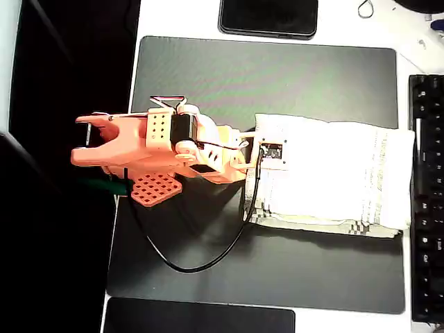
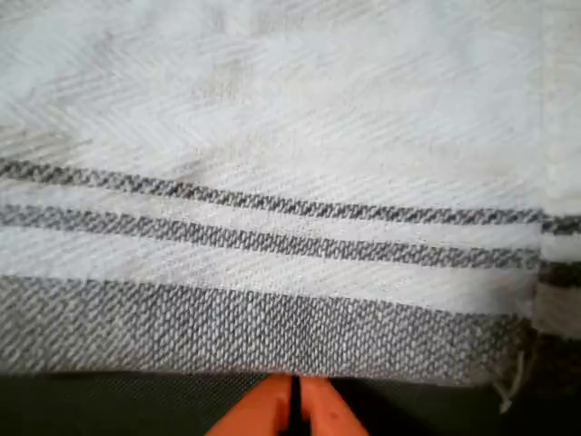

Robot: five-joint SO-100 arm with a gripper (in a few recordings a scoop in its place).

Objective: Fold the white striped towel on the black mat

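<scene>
Overhead view: the mat [image 1: 208,76] covers most of the white bench [image 1: 180,17], its long sides running left to right. The towel [image 1: 340,177] lies on the right half of the mat, folded into a band with its long side left to right. Its right end reaches the mat's right edge, close to a keyboard [image 1: 427,201]. Grey stripes run across the towel near the right end, and a lower layer shows along its bottom edge. The orange arm [image 1: 152,149] reaches in from the left, and its wrist end sits over the towel's left edge, where a small camera board is mounted. A black cable [image 1: 187,263] loops from the arm down across the mat and back up to the wrist. A glossy black slab [image 1: 269,17] lies above the mat at the top edge, and another slab [image 1: 198,318] lies below it at the bottom edge.

Wrist view: the towel [image 2: 290,136] spans the picture, with two thin grey stripes and one broad grey band along its near hem. Below the hem a strip of mat [image 2: 109,404] shows. The orange fingers [image 2: 292,409] show at the bottom centre, tips together with only a thin dark line between them, pointing at the hem. Whether they touch the cloth, I cannot tell.
</scene>
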